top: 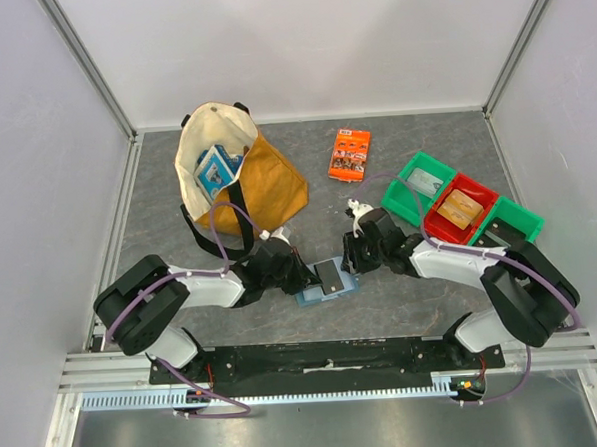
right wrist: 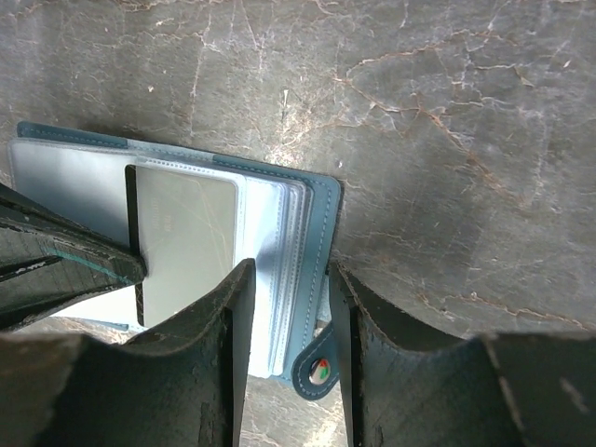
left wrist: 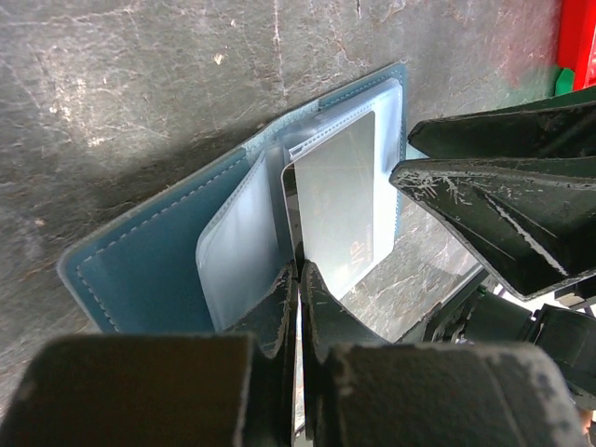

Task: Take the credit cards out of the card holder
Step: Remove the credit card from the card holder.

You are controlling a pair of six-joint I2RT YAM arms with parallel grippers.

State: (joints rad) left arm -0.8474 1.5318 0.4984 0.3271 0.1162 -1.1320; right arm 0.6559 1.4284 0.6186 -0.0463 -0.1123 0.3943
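The light-blue card holder lies open on the grey table between both arms; it also shows in the left wrist view and the right wrist view. My left gripper is shut on the near edge of the dark grey credit card, which lies against a clear pocket. The card also shows from above and in the right wrist view. My right gripper stands with jaws apart, straddling the holder's outer edge by its snap tab. No tan-orange card shows in the holder.
A tan tote bag holding a blue-and-white box stands at the back left. An orange printed packet lies behind. A row of green and red bins sits at the right; a tan thing lies in the red one.
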